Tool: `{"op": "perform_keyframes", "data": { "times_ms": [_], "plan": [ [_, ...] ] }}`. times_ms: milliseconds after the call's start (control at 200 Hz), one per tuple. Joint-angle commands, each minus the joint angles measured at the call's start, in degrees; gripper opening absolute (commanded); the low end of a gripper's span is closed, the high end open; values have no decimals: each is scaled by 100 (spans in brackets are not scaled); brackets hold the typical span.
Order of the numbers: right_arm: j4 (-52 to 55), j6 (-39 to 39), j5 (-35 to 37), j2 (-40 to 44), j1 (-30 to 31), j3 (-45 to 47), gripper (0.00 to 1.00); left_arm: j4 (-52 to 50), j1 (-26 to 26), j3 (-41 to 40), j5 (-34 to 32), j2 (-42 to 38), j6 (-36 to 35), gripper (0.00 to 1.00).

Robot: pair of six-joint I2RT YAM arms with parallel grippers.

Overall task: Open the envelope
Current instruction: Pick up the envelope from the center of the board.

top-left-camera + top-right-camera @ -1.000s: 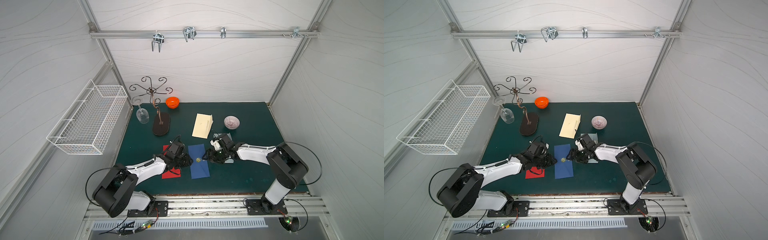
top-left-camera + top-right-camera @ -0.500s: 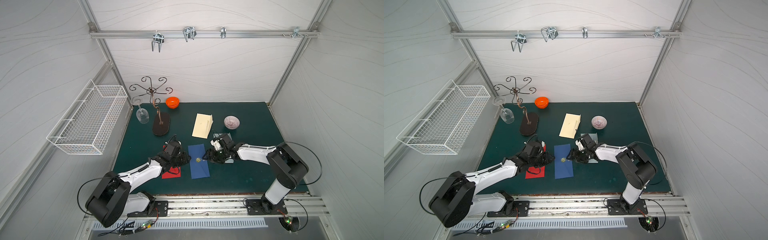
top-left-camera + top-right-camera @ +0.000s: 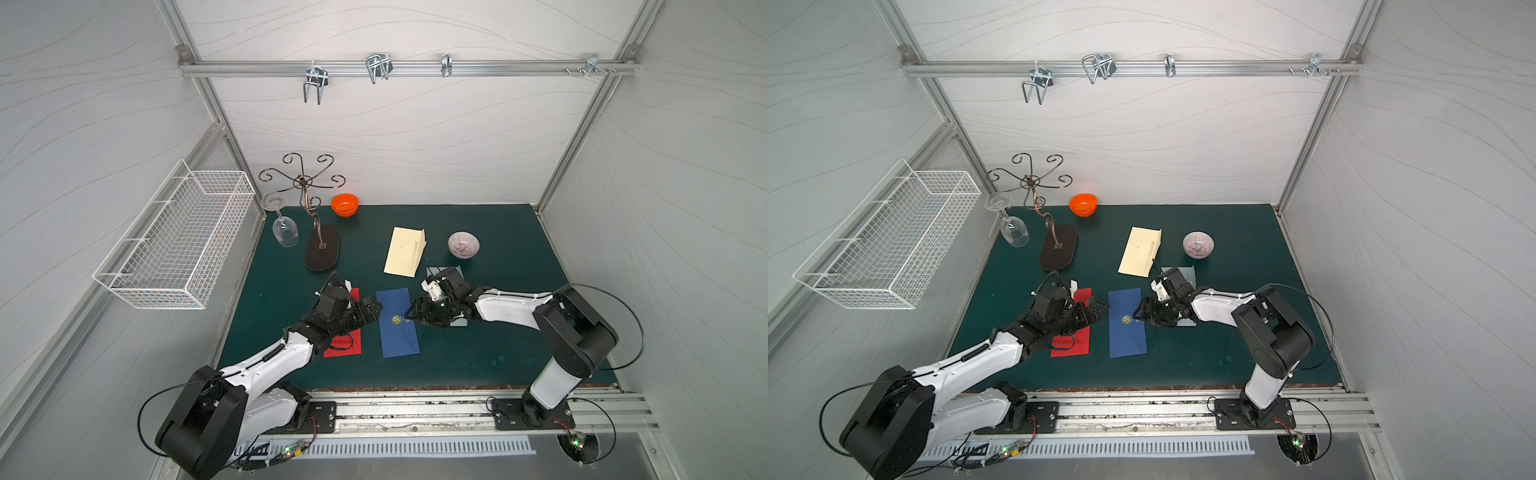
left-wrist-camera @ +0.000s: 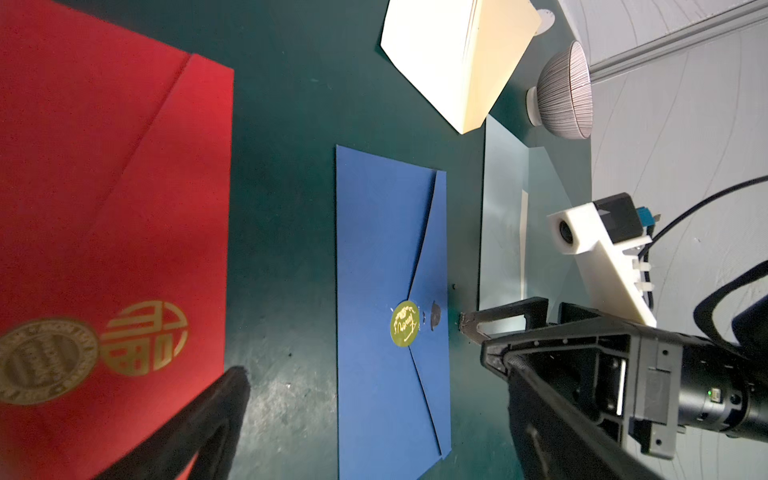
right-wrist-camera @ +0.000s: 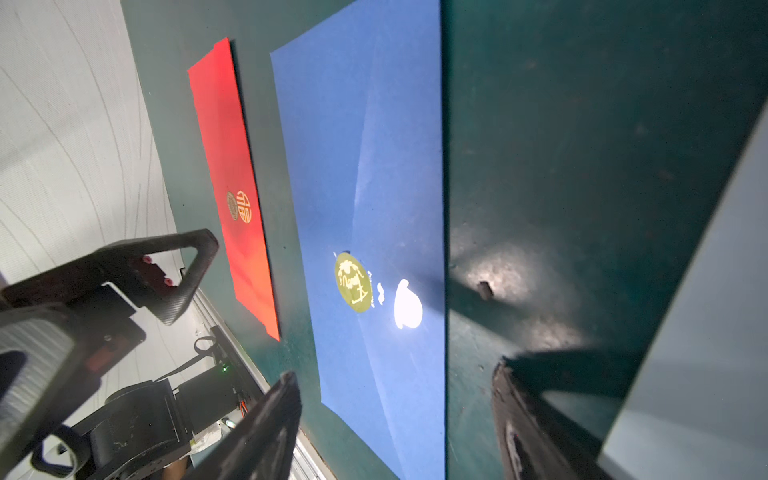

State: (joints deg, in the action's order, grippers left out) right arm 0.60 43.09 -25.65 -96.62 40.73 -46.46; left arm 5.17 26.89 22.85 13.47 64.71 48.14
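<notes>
Progress looks slight: toward the front of the desk (image 3: 478, 353) the blue envelope (image 3: 399, 343) lies flat in the middle, its pointed flap folded down and pinned by a round gold sticker (image 3: 396, 319), so by my reading nothing has been opened yet. The left tool (image 3: 371, 308) hovers between that envelope and a red envelope (image 3: 345, 348) beside it, jaws spread wide with nothing in them. The right tool (image 3: 411, 318) sits low at the blue envelope's opposite edge, the one the flap folds from, level with the sticker, jaws parted and empty too. What is left seems to be the whole job: get under the flap's point, break the sticker's hold and fold the flap back, probably while one tool pins the paper. Farther back a pale envelope (image 3: 454, 271) lies partly under the right arm, then a cream envelope (image 3: 405, 251) with its flap already raised, and a striped bowl (image 3: 464, 244) beside it
</notes>
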Motion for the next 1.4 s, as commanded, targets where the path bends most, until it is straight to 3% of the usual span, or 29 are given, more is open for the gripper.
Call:
{"op": "perform_keyframes", "data": {
  "times_ms": [0, 160, 285, 435, 620, 745, 996, 1136, 1396],
  "plan": [
    [217, 37, -28, -156, 6, 172, 74, 501, -34, 39, 358, 107, 21, 100],
    [177, 68, -82, -199, 6, 181, 74, 433, -9, 227, 705, 492, -86, 99],
    [177, 100, -74, -208, 7, 196, 74, 707, 44, 303, 1100, 934, -11, 90],
    [186, 90, -72, -175, 9, 212, 75, 753, 280, 443, 1065, 1263, 13, 87],
    [65, 137, -63, -168, 6, 286, 74, 376, 361, 482, 614, 902, -99, 88],
    [90, 165, -98, -287, 19, 221, 74, 76, 360, 398, 196, 455, -196, 100],
    [138, 198, -55, -347, 44, 148, 74, -447, 261, 271, -672, -280, -152, 100],
    [151, 216, -28, -316, 55, 161, 74, 363, -192, -45, 419, -69, 249, 100],
    [176, 217, -28, -322, 56, 163, 74, 716, -185, 67, 847, 245, 149, 94]
  ]
}}
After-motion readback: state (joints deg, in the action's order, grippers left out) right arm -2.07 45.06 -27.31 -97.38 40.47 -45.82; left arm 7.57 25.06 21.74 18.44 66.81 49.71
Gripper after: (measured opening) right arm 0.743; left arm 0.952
